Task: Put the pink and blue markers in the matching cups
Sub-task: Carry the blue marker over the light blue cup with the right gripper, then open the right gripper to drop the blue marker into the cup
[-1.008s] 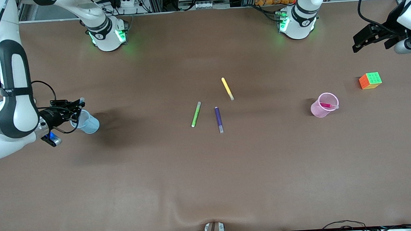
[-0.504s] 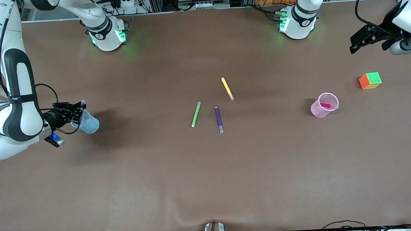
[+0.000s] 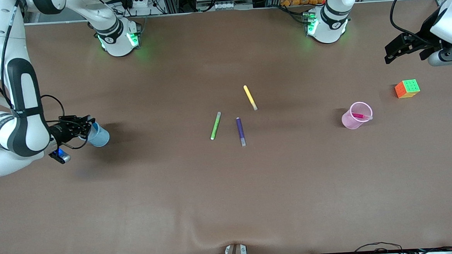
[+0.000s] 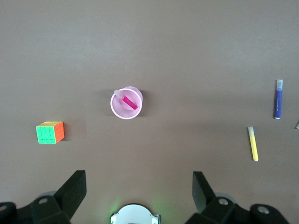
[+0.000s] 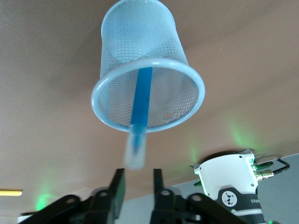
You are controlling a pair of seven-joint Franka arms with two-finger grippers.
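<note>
The right jaws hang low over the right arm's end of the counter (image 3: 230,200), just beside the rim of the blue cup (image 3: 99,136). In the right wrist view they stand a little apart with nothing between them, so they look released, though the gap is narrow. The blue marker (image 5: 140,93) stands in the blue cup, leaning on the rim. Its pale cap end sticks out over the rim on the side toward the right jaws, just off their tips and apparently not touching them.

The left jaws are spread wide and grasp nothing. They are up over the left arm's end of the counter, where that arm waits. The cube (image 3: 407,88) sits on the counter far below them. The pink cup (image 3: 355,122) is a little farther out from them, toward the middle of the counter. The pink marker (image 3: 359,115) rests in it, with its cap on the rim.

The green marker (image 3: 215,125), purple marker (image 3: 241,131) and yellow marker (image 3: 250,97) lie loose at mid-counter. They are well apart from both sets of jaws.
</note>
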